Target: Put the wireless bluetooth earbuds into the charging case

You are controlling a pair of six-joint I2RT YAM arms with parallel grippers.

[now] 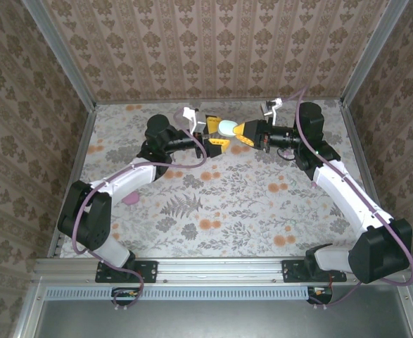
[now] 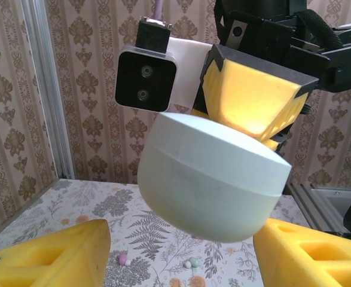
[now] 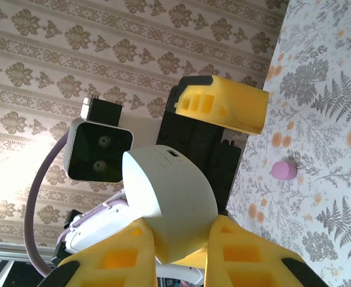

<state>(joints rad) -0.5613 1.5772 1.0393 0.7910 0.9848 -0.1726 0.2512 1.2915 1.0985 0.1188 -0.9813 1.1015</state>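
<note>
Left arm point(image 1: 122, 184) at 8 o'clock, right arm point(image 1: 347, 193) at 4 o'clock: white link shells, black joint housings, purple cables point(image 3: 31, 203). Fingers point(image 2: 55, 254) yellow, wedge-shaped, recessed. Wrist camera point(image 2: 145, 79) black, twin-lens, on white bracket.

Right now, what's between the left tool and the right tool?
The charging case, gripped by the right tool; the top view shows it.
</note>
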